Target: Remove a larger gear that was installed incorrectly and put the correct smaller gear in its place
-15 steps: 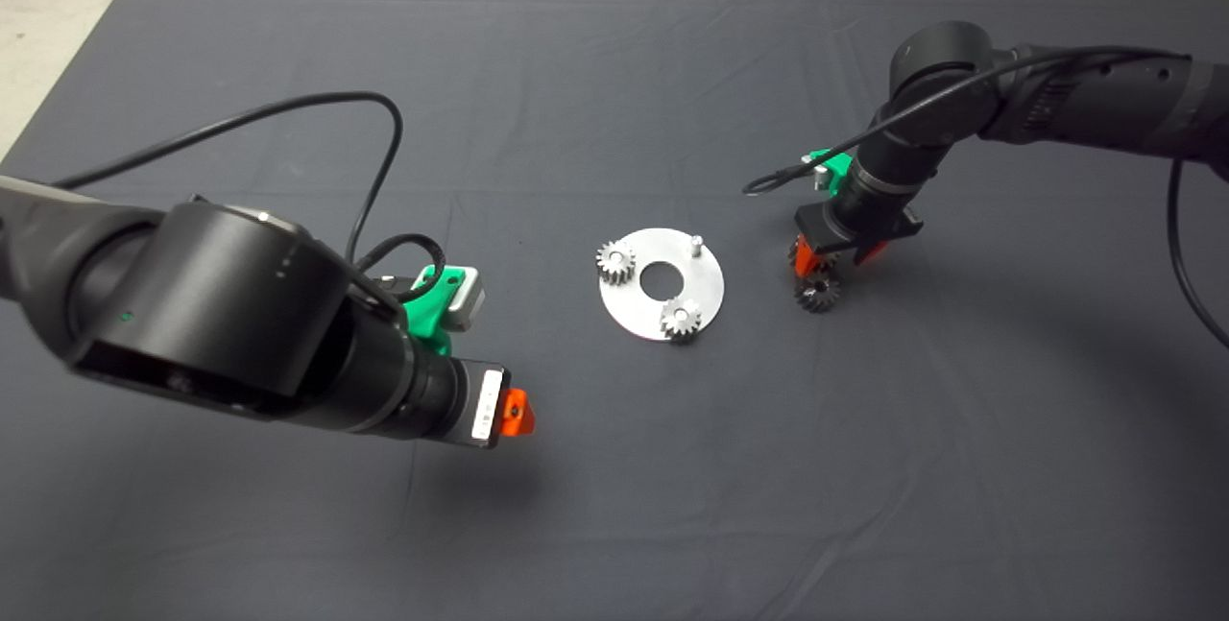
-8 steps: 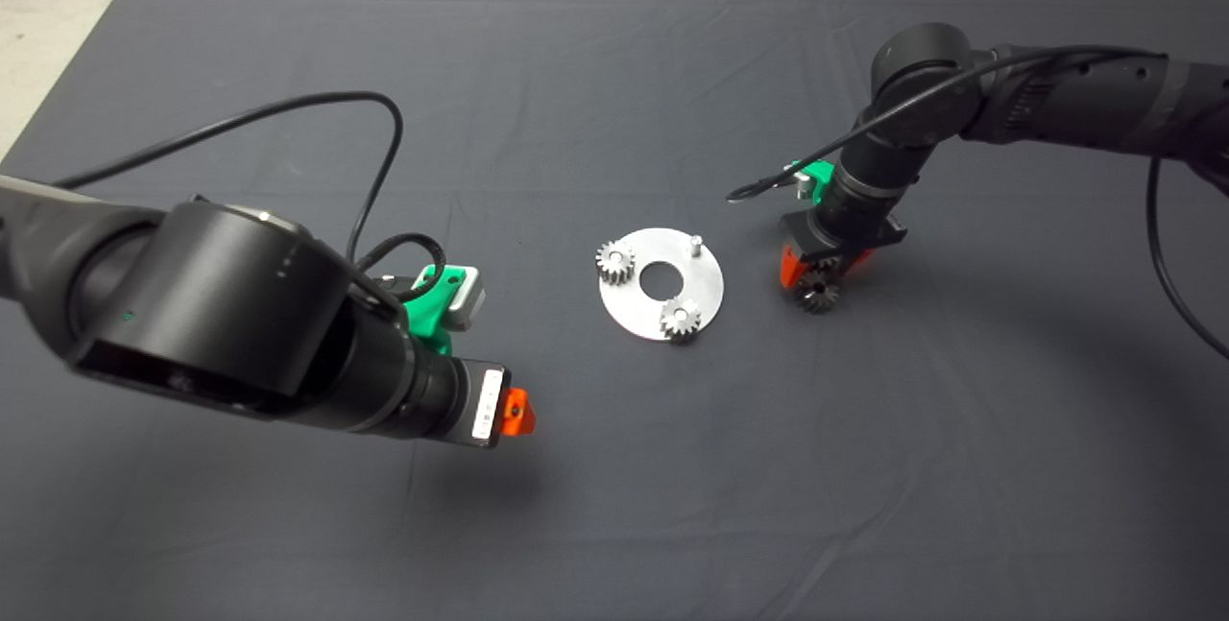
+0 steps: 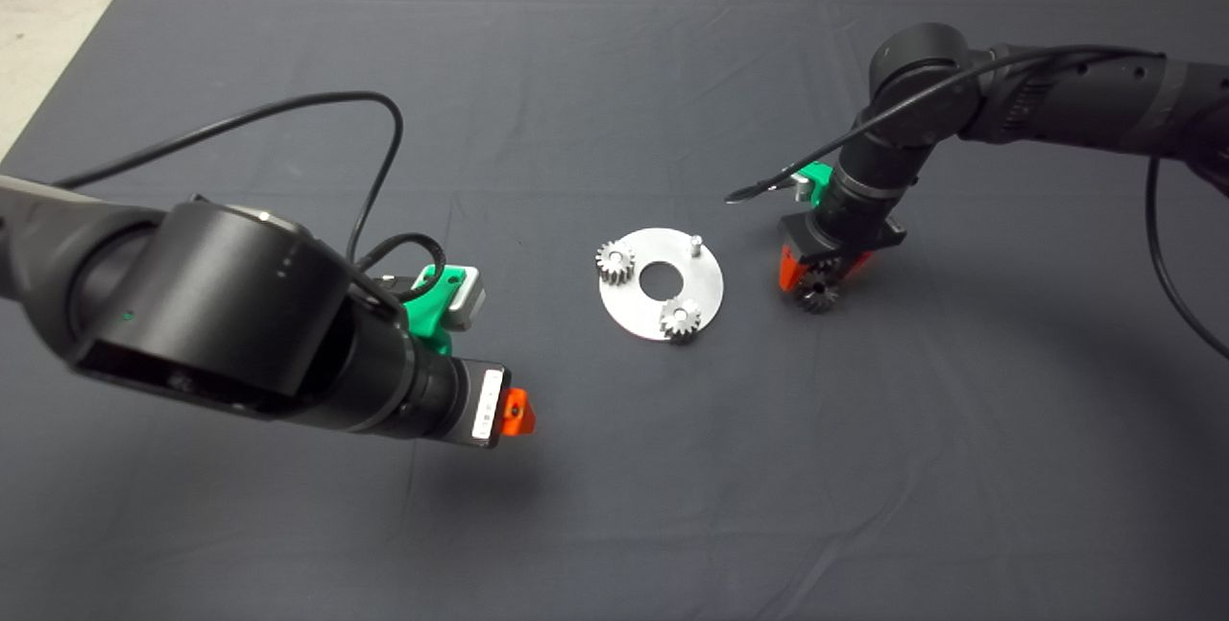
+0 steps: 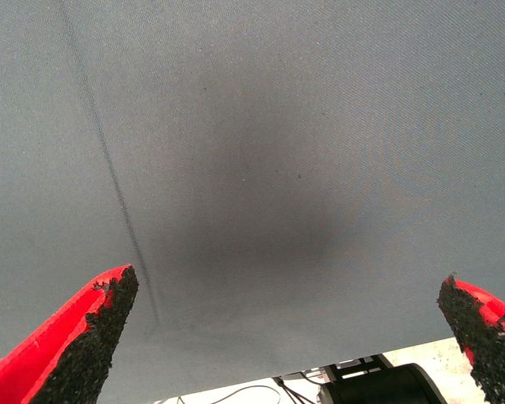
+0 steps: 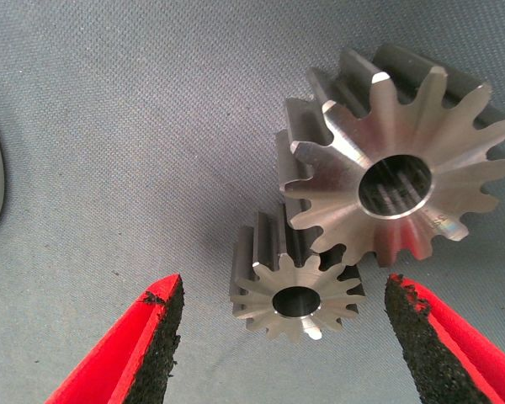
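Note:
In the right wrist view the larger gear (image 5: 396,189), bright steel with long coarse teeth, lies flat on the mat. The smaller gear (image 5: 296,296) touches its rim. My right gripper (image 5: 282,290) is open, one finger on each side of the smaller gear and neither touching it. From above, the right gripper (image 3: 816,268) hangs low just right of the round metal plate (image 3: 634,309), and one dark gear (image 3: 818,293) peeks out under it; which gear it is I cannot tell. My left gripper (image 3: 514,413) is open above bare mat at the lower left.
The plate carries two small bright gears (image 3: 614,261) (image 3: 680,319) and one bare peg (image 3: 695,242) on its upper right part. A black cable loops over the left arm. The pale floor shows beyond the mat's far edge.
The right gripper has shifted left and down over the two gears on the mat. The left arm has stayed still.

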